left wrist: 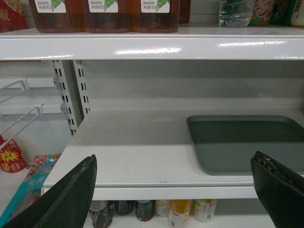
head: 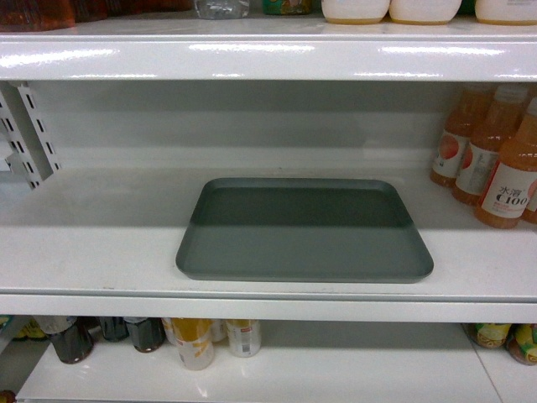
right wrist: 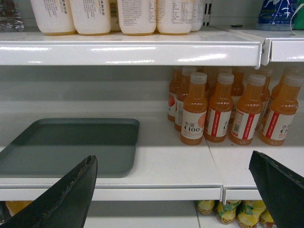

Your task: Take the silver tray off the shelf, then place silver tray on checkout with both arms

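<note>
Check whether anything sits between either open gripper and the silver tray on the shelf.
Nothing visible does. The silver tray lies alone on the shelf, its front edge near the lip. The orange juice bottles stand off to its right, apart from it. The left gripper and right gripper face bare shelf front.

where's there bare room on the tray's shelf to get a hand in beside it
Left of the silver tray, the shelf is bare up to the slotted upright. On the right, a narrower bare strip runs between the tray and the orange bottles, which crowd that end. Both hands, left and right, are open in front.
</note>
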